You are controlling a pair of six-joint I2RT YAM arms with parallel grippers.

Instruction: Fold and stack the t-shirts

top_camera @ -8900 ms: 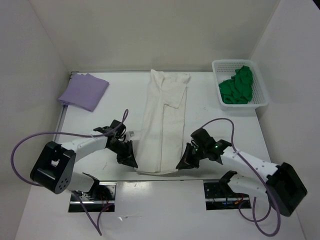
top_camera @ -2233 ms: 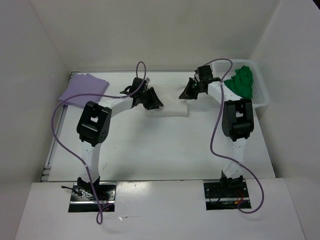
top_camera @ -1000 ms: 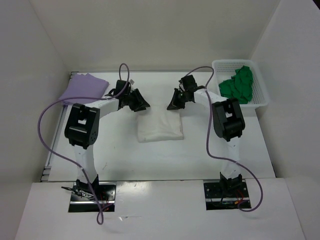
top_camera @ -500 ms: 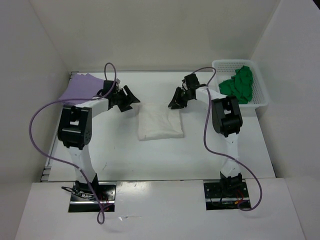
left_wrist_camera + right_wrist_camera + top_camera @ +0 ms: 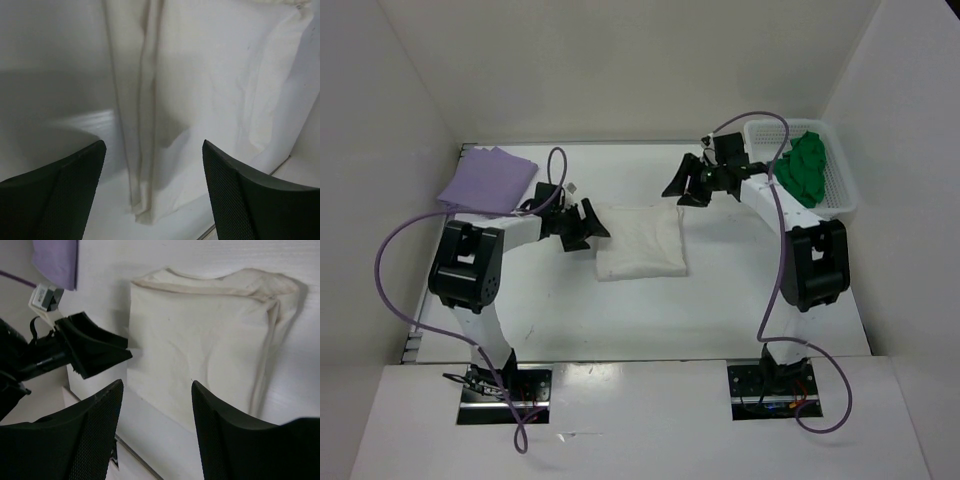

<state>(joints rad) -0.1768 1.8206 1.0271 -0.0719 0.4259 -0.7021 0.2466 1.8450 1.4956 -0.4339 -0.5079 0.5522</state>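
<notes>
The cream white t-shirt (image 5: 640, 243) lies folded into a small rectangle mid-table; it also fills the left wrist view (image 5: 210, 85) and shows in the right wrist view (image 5: 200, 335). My left gripper (image 5: 588, 224) stands open at its left edge, nothing between the jaws. My right gripper (image 5: 685, 185) hovers open above its far right corner, holding nothing. The lavender t-shirt (image 5: 487, 181) lies folded at the far left. The green t-shirt (image 5: 802, 170) is bunched in the white basket (image 5: 840, 190).
White walls enclose the table on three sides. Purple cables loop from both arms. The left gripper's black fingers (image 5: 95, 347) show in the right wrist view beside the cream shirt. The basket sits in the far right corner.
Both grippers have opened and let go of the cream shirt, now folded shorter. The left gripper came back to its left edge; the right one lifted away toward the basket.
</notes>
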